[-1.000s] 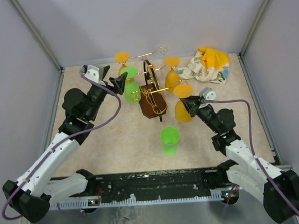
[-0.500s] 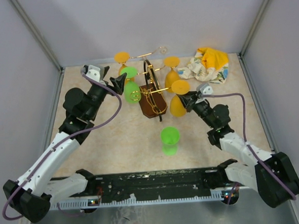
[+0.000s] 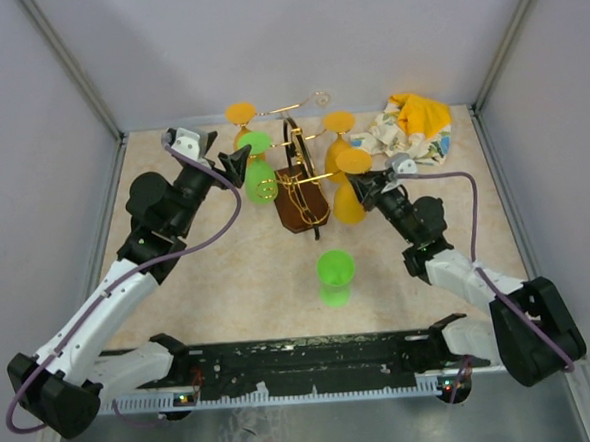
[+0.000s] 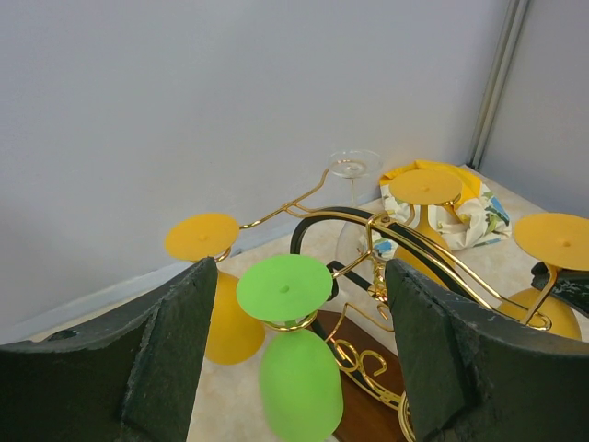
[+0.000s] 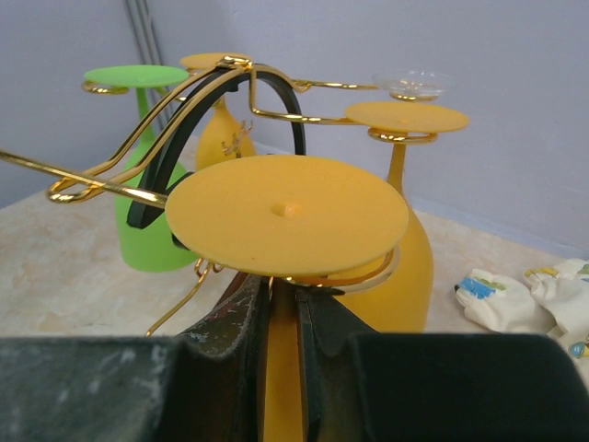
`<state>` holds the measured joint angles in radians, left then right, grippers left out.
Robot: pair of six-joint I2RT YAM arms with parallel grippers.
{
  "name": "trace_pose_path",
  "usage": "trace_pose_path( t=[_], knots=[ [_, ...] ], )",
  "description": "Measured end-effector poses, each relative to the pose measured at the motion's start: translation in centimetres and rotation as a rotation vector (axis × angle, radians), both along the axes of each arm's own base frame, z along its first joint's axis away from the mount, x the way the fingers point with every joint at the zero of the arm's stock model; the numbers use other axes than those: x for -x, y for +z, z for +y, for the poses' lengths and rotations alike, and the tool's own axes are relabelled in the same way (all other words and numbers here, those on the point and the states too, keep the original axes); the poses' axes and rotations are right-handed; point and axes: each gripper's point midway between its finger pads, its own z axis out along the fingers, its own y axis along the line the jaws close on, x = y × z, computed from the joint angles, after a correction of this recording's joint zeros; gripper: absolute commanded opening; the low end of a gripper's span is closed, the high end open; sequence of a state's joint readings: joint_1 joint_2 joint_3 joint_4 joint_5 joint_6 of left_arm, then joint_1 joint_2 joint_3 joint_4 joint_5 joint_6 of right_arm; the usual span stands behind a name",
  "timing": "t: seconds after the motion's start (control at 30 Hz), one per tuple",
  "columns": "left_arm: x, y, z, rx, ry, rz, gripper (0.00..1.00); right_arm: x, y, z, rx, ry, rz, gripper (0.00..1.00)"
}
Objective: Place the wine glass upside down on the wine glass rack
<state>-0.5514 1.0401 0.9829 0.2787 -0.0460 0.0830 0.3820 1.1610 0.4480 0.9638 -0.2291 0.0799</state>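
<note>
An orange wine glass (image 5: 287,214) is clamped by its stem in the right gripper (image 5: 282,313), inverted, stem vertical, foot uppermost at a wine glass rack (image 3: 299,211) hook; the left gripper (image 3: 236,161) is spread wide.

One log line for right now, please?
right tool: shut on upside-down orange wine glass; foot: over gold wire rack hook; left tool: open

Overhead, two wrist close-ups, shared rack (image 3: 297,213)

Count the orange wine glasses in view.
3. One orange wine glass hangs on the wine glass rack's far-left arm, one hangs on its middle-right arm, and one is at the near-right arm, stem held by the right gripper. None looks hidden.
</note>
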Motion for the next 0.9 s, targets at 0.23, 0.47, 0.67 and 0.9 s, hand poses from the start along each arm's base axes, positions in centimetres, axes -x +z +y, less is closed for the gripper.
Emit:
trace_pose_path(
  t=[0.23,0.47,0.67,0.9],
  knots=[
    [0.0,0.0,0.1,-0.002,-0.001,0.001,0.79,-1.1,0.4,-1.2,-0.021,-0.09,-0.004,0.0],
    [0.0,-0.1,0.1,-0.002,-0.001,0.002,0.79,-0.8,1.2,-3.3,-0.022,-0.193,-0.035,0.0],
    [0.0,-0.1,0.1,-0.003,-0.001,0.002,0.8,1.1,1.6,-4.0,-0.005,-0.191,-0.069,0.0],
    [-0.1,-0.1,0.2,-0.003,0.002,0.003,0.8,1.9,0.5,-2.6,0.044,-0.102,-0.058,0.05]
  ],
)
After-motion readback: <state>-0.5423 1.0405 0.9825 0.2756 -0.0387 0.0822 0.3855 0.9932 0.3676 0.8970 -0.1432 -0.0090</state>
